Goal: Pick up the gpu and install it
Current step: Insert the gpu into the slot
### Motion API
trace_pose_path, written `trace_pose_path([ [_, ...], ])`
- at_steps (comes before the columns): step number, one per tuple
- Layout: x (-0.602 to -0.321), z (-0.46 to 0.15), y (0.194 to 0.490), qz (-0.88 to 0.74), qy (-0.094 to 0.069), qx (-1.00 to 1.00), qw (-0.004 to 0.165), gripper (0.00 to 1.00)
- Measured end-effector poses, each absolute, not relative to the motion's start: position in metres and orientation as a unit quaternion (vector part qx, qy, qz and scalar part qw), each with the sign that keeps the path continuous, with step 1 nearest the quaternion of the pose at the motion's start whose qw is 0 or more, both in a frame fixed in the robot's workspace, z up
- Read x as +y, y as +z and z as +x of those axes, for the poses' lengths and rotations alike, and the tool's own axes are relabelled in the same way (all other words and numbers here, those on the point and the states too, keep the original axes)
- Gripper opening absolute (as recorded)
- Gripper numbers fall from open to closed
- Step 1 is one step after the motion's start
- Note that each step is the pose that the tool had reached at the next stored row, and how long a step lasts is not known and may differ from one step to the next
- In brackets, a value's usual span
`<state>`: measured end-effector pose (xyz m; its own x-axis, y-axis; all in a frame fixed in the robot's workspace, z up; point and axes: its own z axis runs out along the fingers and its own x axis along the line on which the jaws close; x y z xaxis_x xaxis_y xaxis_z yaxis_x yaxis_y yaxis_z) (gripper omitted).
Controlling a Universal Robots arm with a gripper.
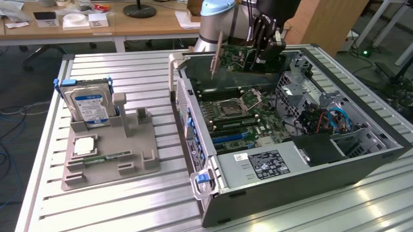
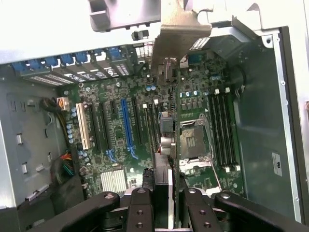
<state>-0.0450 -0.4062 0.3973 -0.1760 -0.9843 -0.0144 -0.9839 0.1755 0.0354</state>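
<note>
**GPU held on edge above the open case**

From my station I see the fingers [image 1: 266, 46] clamped on the gpu [image 1: 240, 60], one against each flat face of the green card. The card stands on edge, with its silver bracket [image 1: 217, 50] at one end. It hangs above the open computer case [image 1: 361, 150], over the end away from the case's power supply [image 1: 264, 164], and sits apart from the motherboard [image 1: 239, 116] inside the case. Through the wrist camera I look along the card's edge onto that board. The edge falls between the case's long blue slot [image 2: 126, 123] and the CPU socket [image 2: 193, 140]. Beside the case, on the table [image 1: 129, 208], a grey holder [image 1: 129, 145] carries the hard drive [image 1: 90, 106] upright.
</note>
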Motion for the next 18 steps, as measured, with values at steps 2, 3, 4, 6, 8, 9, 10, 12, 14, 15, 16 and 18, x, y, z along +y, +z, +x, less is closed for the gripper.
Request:
trace_pose_path([
  [2,-0.4061,-0.0450,0.3973,0.642,-0.018,-0.767,0.006,0.27],
  [3,-0.4061,-0.0450,0.3973,0.642,-0.018,-0.767,0.006,0.27],
  [4,-0.4061,-0.0450,0.3973,0.642,-0.018,-0.767,0.006,0.27],
  [6,-0.4061,-0.0450,0.3973,0.642,-0.018,-0.767,0.006,0.27],
  [8,-0.4060,-0.0450,0.3973,0.642,-0.018,-0.766,0.006,0.27],
  [9,-0.4060,-0.0449,0.3973,0.643,-0.017,-0.766,0.005,0.27],
  [10,-0.4060,-0.0449,0.3972,0.645,-0.015,-0.764,0.002,0.27],
  [12,-0.4059,-0.0450,0.3965,0.648,-0.009,-0.761,-0.006,0.27],
  [14,-0.4059,-0.0449,0.3950,0.654,-0.007,-0.757,-0.008,0.27],
  [15,-0.4059,-0.0449,0.3940,0.658,-0.007,-0.753,-0.008,0.27],
  [16,-0.4059,-0.0450,0.3931,0.664,-0.007,-0.748,-0.008,0.27],
  [18,-0.4059,-0.0450,0.3914,0.677,-0.007,-0.736,-0.007,0.27],
])
